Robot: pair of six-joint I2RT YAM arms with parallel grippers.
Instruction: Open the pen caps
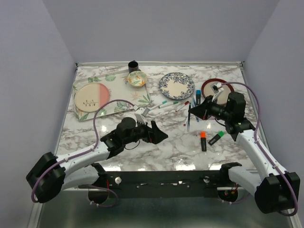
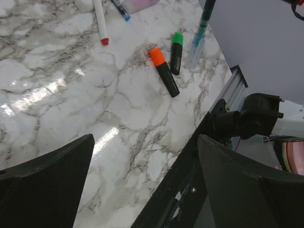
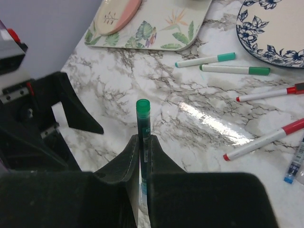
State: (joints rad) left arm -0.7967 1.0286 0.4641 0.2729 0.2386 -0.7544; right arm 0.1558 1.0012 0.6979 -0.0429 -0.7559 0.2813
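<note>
Gripping green-capped pen (image 3: 143, 108), rt hand (image 3: 142, 145) clenched; lt hand (image 1: 154, 133) released, jaws wide.

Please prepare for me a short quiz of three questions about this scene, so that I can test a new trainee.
1. Choose one: the right gripper is shut on A) a spoon, B) the green-capped pen, C) a sponge.
2. True or false: the left gripper is open and holds nothing.
3. Fill the gap: the orange highlighter lies beside the ____ highlighter.
Key: 1 B; 2 true; 3 green, that is, the green highlighter.
</note>
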